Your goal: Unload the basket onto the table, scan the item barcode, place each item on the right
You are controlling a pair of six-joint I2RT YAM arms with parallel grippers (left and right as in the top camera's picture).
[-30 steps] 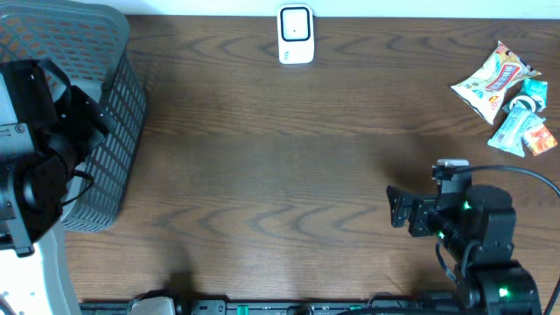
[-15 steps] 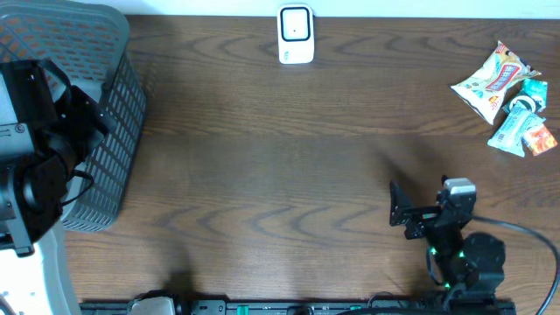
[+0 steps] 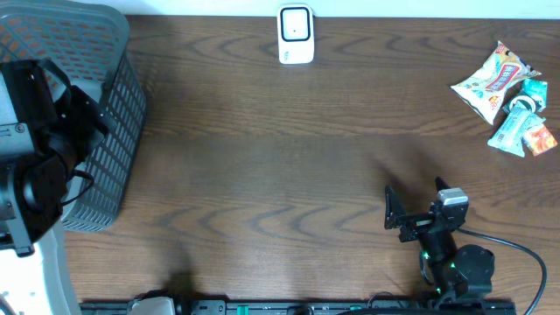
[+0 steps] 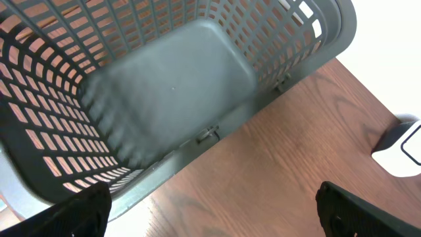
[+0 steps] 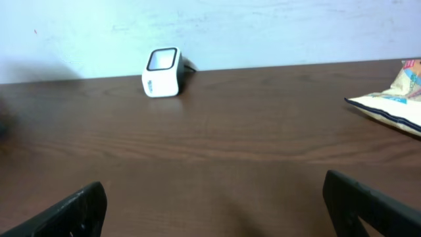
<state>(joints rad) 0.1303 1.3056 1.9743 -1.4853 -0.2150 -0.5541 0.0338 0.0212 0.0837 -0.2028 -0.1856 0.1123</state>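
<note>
The right tool (image 5: 212,183) stands with its jaws spread wide and nothing between them, low over the desk (image 3: 262,175) near its front edge. The left tool (image 4: 212,191) is equally wide open and empty, hanging above the near wall of the grey basket (image 4: 164,85). Ahead of the right tool and off to its right, well apart from it, lie the items to be scanned: a large snack bag (image 3: 494,80) with smaller blue packets (image 3: 523,129) touching it on the nearer side. The white scanner (image 3: 296,35) sits ahead of the right tool and to its left, at the far edge of the desk. Because the packets lie against one another, a grasp there could catch two at once or push the pile sideways. The wrappers look thin and crinkly, so they may slip or fold in the jaws. No barcode is visible, so it may end up facing away from the scanner. The basket below the left tool holds nothing; its floor is bare.
</note>
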